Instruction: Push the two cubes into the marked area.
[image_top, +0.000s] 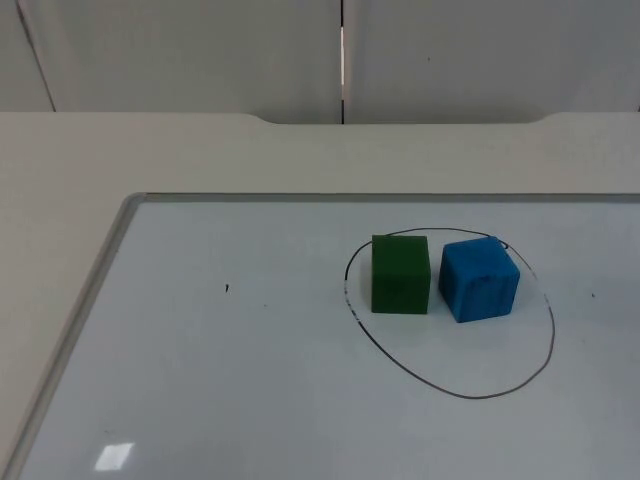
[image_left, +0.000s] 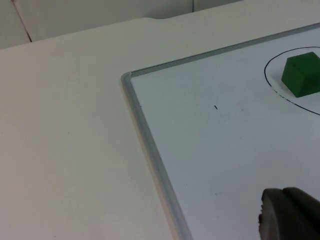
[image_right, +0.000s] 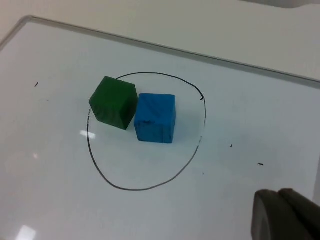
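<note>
Two cubes: I find both inside the marked area, side by side.
Green cube (image_top: 400, 274): rests flat on the whiteboard at the area's left side in the top view, just within the drawn line; its edge lies close to that line.
Blue cube (image_top: 479, 278): sits just beside the green cube, to its right in the top view, turned slightly askew. From the right wrist view the two appear to meet at one corner; from the top view I see a thin gap, so I cannot tell whether they touch.
Marked area (image_top: 520, 380): a hand-drawn black oval on the whiteboard, with open board left in its near half.
Whiteboard (image_top: 250, 400): lies on the counter (image_top: 150, 150), metal frame along its edges.
Left pincer (image_left: 290, 215): I see one dark fingertip above the whiteboard, well apart from the green cube, touching and holding nothing; I cannot tell how far it is spread.
Right pincer (image_right: 285, 215): one dark fingertip over the whiteboard outside the oval, apart from both cubes, holding nothing; I cannot tell its spread.
</note>
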